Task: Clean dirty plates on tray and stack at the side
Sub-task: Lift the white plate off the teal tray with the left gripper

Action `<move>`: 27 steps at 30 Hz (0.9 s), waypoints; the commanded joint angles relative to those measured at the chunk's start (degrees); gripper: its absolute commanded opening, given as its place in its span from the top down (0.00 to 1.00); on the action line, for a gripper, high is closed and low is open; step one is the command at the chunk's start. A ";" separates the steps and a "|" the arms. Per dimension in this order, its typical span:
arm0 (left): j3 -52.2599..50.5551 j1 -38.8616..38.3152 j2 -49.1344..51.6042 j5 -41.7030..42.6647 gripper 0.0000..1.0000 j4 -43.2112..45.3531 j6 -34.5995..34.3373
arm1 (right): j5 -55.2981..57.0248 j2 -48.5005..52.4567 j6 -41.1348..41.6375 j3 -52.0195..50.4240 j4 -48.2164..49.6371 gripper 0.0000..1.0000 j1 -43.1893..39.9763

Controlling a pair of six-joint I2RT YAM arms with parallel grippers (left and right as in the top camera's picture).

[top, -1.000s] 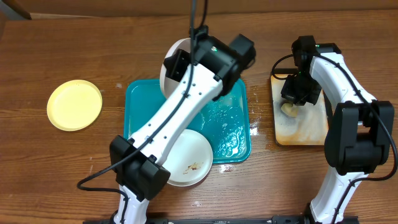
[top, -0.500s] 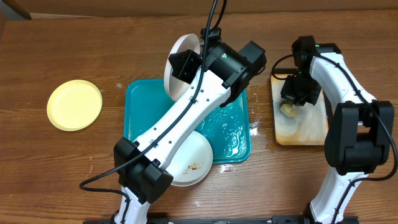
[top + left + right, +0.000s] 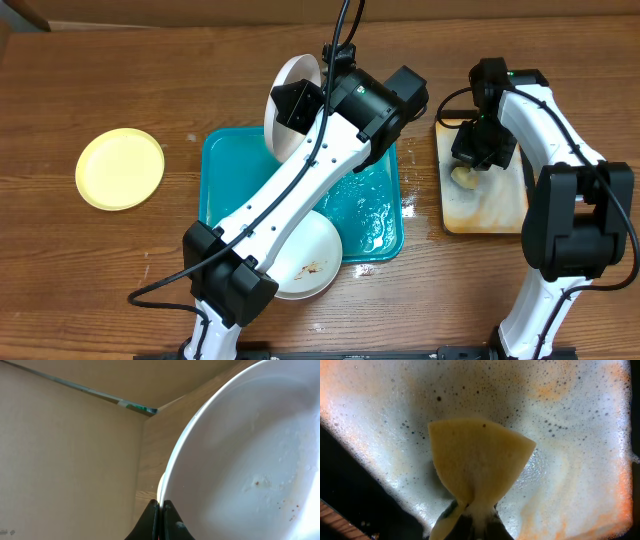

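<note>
My left gripper (image 3: 300,108) is shut on the rim of a white plate (image 3: 290,95), which it holds tilted on edge above the far end of the teal tray (image 3: 225,170). In the left wrist view the fingers (image 3: 161,507) pinch that rim, and the plate's (image 3: 245,460) face shows small brown specks. A second white plate (image 3: 308,258) with brown smears lies at the tray's near edge. A pale yellow plate (image 3: 120,168) rests on the table to the left. My right gripper (image 3: 470,158) is shut on a yellow sponge (image 3: 477,457), which it presses onto a soapy small tray (image 3: 490,205).
The small rust-stained tray (image 3: 575,430) is covered in foam. Water glistens on the teal tray's right half (image 3: 370,210). My left arm crosses diagonally over the teal tray. A cardboard wall (image 3: 65,455) stands behind the table.
The left arm shifted a little to the right and away with the white plate, turning it more on edge, then held still. The right arm has not moved.
</note>
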 commanded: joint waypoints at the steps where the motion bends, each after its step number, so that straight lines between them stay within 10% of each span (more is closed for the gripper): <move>1: 1.27 -0.13 -1.79 -1.62 0.96 -0.15 -1.20 | -0.39 -0.37 -0.02 -0.46 -0.02 0.96 -0.07; 12: 1.27 -0.02 -1.79 1.53 0.96 -0.13 -1.49 | -0.74 -0.37 -0.09 -0.46 -0.07 0.96 -0.07; 27: 1.27 26.84 -4.15 62.58 0.95 8.31 5.44 | -1.18 -0.37 -1.55 -0.46 -0.07 0.96 -0.07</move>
